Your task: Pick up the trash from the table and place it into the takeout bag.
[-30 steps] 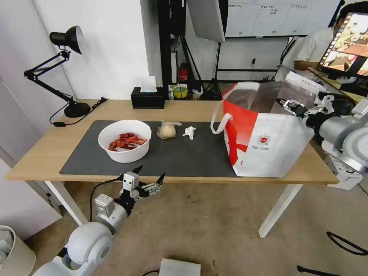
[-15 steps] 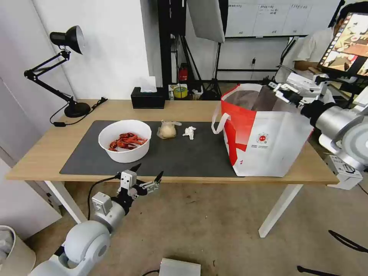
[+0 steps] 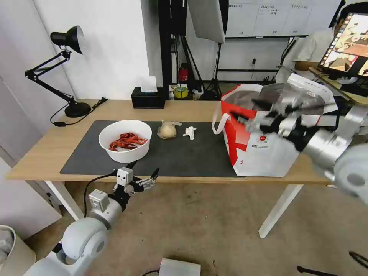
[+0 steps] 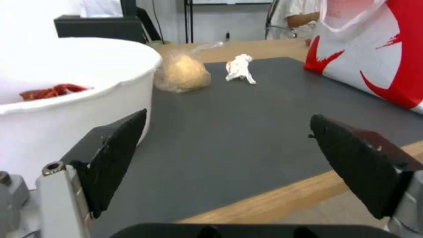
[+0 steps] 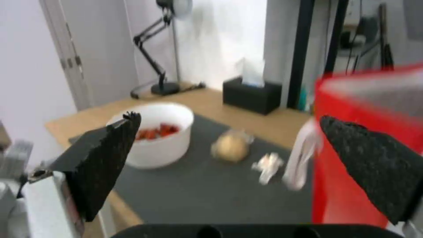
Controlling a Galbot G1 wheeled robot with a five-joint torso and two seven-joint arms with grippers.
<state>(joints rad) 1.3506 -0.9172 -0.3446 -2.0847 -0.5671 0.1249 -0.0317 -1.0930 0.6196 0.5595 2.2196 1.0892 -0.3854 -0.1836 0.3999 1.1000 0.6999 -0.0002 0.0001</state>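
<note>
Across the long light-wood table (image 3: 42,161), under a dark grey mat (image 3: 184,157), the job looks only partly done. At three o'clock stands the takeout bag (image 3: 264,153), mouth open and foil lining showing; whether anything lies inside cannot be told. Three pieces of trash are left on the mat: the white bowl (image 3: 125,140) of red crayfish shells at nine o'clock, the knotted clear bag (image 3: 168,129) with its beige lump toward eleven, and just beside that the crumpled tissue (image 3: 189,132) near twelve. The black tissue box (image 3: 148,99) sits beyond the mat at the table's far edge. By my reading, every one of those three pickups remains. The right arm reaches in from four o'clock, its claw (image 3: 268,115) blurred with speed in front of the bag's near top edge, jaws spread wide and carrying nothing. The left arm is bent low at seven o'clock, its claw (image 3: 143,180) just below the table's near edge, jaws apart and empty, pointing to the right of the bowl.
</note>
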